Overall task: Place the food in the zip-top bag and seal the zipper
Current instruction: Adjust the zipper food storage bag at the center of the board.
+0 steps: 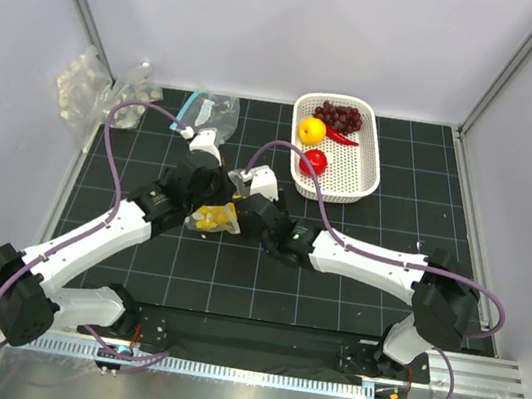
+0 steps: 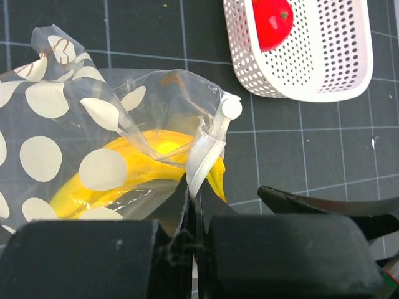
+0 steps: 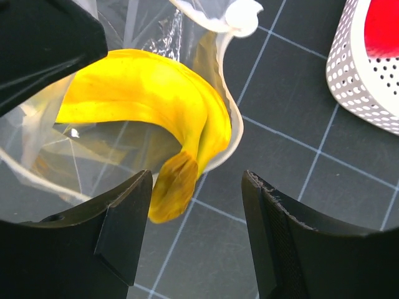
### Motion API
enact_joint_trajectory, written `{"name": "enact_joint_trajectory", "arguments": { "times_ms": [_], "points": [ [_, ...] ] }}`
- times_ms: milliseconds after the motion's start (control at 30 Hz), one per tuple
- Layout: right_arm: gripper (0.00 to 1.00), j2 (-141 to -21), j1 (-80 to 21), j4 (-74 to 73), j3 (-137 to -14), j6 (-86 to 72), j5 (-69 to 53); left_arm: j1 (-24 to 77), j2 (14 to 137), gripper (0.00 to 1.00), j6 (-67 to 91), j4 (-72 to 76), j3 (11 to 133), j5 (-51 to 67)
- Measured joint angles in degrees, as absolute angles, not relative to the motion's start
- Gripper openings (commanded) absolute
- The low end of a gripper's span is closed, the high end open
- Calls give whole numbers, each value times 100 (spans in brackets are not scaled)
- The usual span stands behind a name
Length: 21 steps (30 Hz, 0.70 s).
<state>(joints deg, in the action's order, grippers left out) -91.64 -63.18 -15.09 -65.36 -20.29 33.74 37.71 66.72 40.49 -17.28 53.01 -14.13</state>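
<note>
The zip-top bag (image 2: 56, 106) is clear with white dots and is held up above mid-table (image 1: 214, 218). A yellow banana (image 3: 156, 103) lies in it, its stem end poking out past the mouth rim (image 3: 232, 124). My left gripper (image 2: 194, 187) is shut on the pale zipper strip (image 2: 209, 146) at the mouth. My right gripper (image 3: 196, 218) is open and empty, just before the banana's stem end. The round yellow fruit (image 1: 311, 130), round red fruit (image 1: 315, 161), chili (image 1: 341, 136) and grapes (image 1: 342, 116) lie in the white basket (image 1: 367, 170).
The basket stands at the back right, close to the bag (image 2: 318, 75). A clear bag with a teal strip (image 1: 210, 108) lies at the back. Bumpy clear packs (image 1: 87, 85) sit at the back left. My right finger (image 2: 324, 205) shows in the left wrist view.
</note>
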Motion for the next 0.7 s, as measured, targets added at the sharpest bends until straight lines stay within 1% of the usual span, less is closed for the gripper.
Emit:
{"name": "enact_joint_trajectory", "arguments": {
  "times_ms": [333, 433, 467, 500, 567, 600, 667, 700],
  "points": [
    [61, -9153, -6353, -1192, -6348, -2469, 3500, 3704, 6761, 0, 4252, -1782, 5299, -1538],
    [54, -9209, -6353, -1057, -6307, -2545, 3640, 3642, 6772, 0, 4318, -1793, 5299, -1522],
    [52, -9262, -6355, -991, -6307, -2561, 3688, 3625, 6772, 1, 4329, -1791, 5299, -1511],
    [43, -9319, -6353, -945, -6307, -2569, 3736, 3618, 6772, 0, 4333, -1791, 5299, -1494],
    [32, -9437, -6355, -869, -6305, -2567, 3811, 3607, 6770, 0, 4338, -1789, 5280, -1463],
    [24, -9485, -6355, -847, -6305, -2569, 3854, 3607, 6764, 0, 4340, -1787, 5260, -1439],
    [16, -9513, -6355, -832, -6294, -2576, 3935, 3607, 6755, 0, 4351, -1789, 5229, -1406],
    [15, -9511, -6355, -816, -6287, -2576, 3981, 3607, 6746, 1, 4353, -1789, 5218, -1391]
  ]
}}
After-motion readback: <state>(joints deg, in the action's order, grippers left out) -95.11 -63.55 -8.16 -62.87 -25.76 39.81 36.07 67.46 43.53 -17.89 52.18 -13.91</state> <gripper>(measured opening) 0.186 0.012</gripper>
